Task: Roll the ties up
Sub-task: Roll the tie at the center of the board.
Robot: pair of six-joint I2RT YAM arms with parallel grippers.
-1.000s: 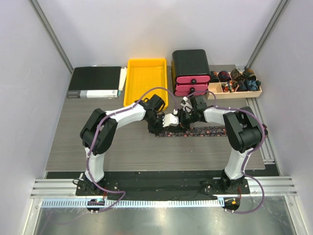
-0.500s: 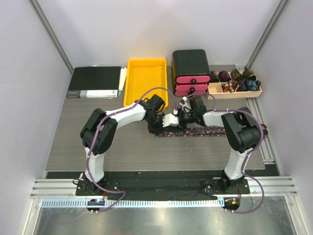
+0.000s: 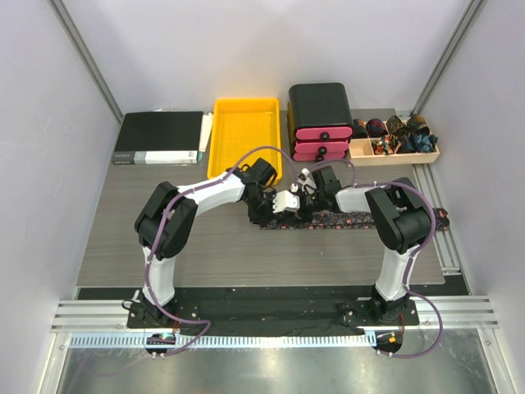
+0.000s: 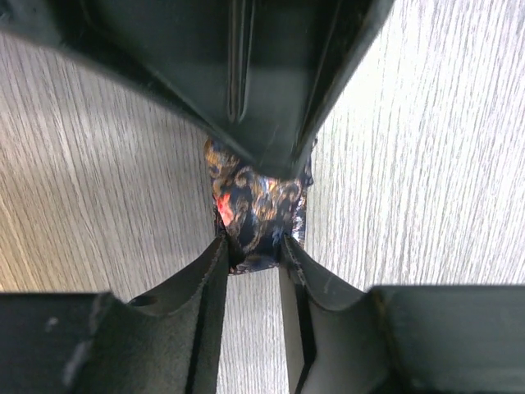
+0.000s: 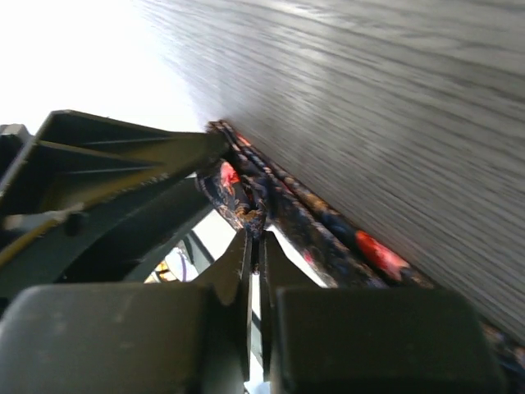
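A dark speckled tie [image 3: 361,220] lies flat on the grey table, running right from the two grippers. Its left end is bunched into a small roll [image 4: 254,205]. My left gripper [image 3: 267,207] is shut on that roll, fingers [image 4: 205,279] on either side of it [image 4: 256,250]. My right gripper [image 3: 297,199] faces it from the right and is shut on the tie's folded edge [image 5: 246,209], jaws nearly touching [image 5: 255,246]. The flat length of tie runs away along the table in the right wrist view [image 5: 353,238].
A yellow tray [image 3: 244,131] and a black binder [image 3: 158,137] stand at the back left. A black drawer box with pink fronts [image 3: 320,119] is behind the grippers. A wooden tray [image 3: 395,135] at the back right holds several rolled ties.
The right gripper and arm have shifted slightly left, toward the left gripper. The tie's free right end has stayed where it was. The left arm holds still.
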